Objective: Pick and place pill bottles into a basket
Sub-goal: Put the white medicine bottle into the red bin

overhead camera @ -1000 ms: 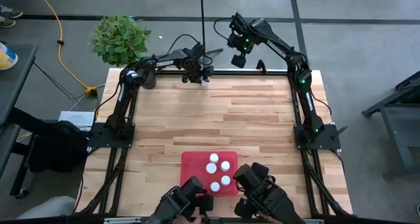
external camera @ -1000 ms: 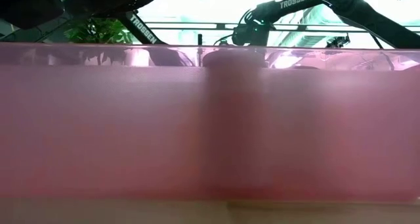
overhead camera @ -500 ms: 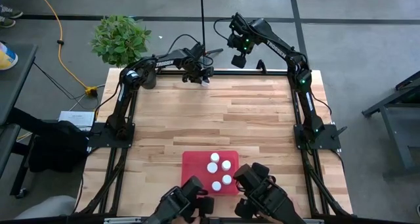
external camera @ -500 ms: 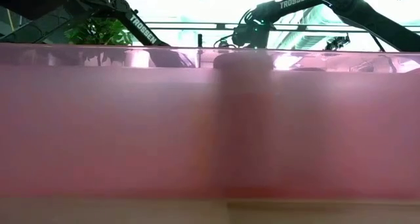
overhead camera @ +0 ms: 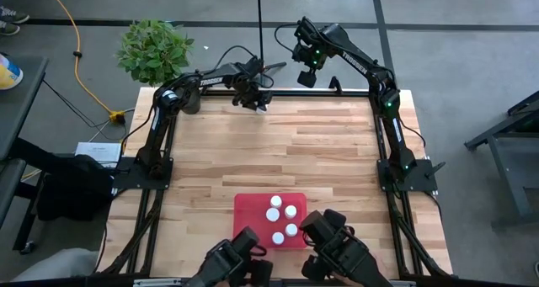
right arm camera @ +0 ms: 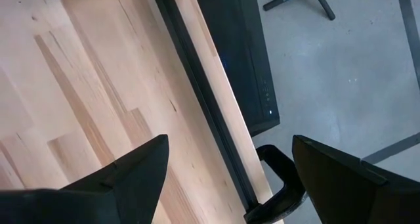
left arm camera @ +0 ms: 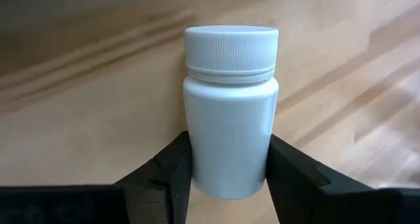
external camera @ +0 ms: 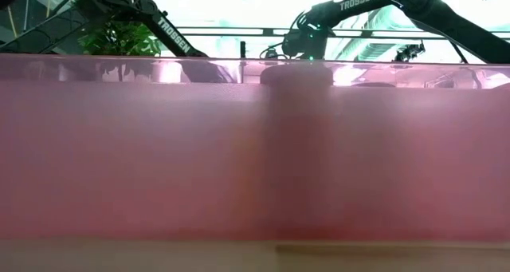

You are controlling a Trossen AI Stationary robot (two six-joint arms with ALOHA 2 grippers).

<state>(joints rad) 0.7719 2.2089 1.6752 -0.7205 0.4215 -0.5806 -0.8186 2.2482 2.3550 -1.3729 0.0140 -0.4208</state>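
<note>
A white pill bottle (left arm camera: 230, 112) with a ribbed white cap lies on its side between the fingers of my left gripper (overhead camera: 259, 98) at the table's far edge, near its middle. It shows as a white speck (overhead camera: 262, 106) in the high view. The red basket (overhead camera: 244, 228) lies at the near edge and holds several white-capped bottles (overhead camera: 277, 214). Its translucent wall (external camera: 119, 160) fills the low view, with one bottle a blurred shape (external camera: 296, 144) behind it. My right gripper (right arm camera: 230, 184) is open and empty, raised over the far edge (overhead camera: 305, 72). My left gripper pinches the lower half of the bottle's white body (left arm camera: 197, 178) between its two fingers (left arm camera: 172, 175), one on each side. The fingers come slanting from the table's left. The bottle is on its side with its cap pointing sideways. Whether it rests on the table is hidden by the fingers.
A potted green plant (overhead camera: 154, 50) stands beyond the table's far left corner. Bare wood (overhead camera: 278, 152) lies between the far edge and the basket. Dark robot arms (overhead camera: 333, 249) stand at the near edge beside the basket.
In the low view a dark shape at the upper left has drawn away. The blurred bottle behind the basket wall has shifted a little to the picture's right.
</note>
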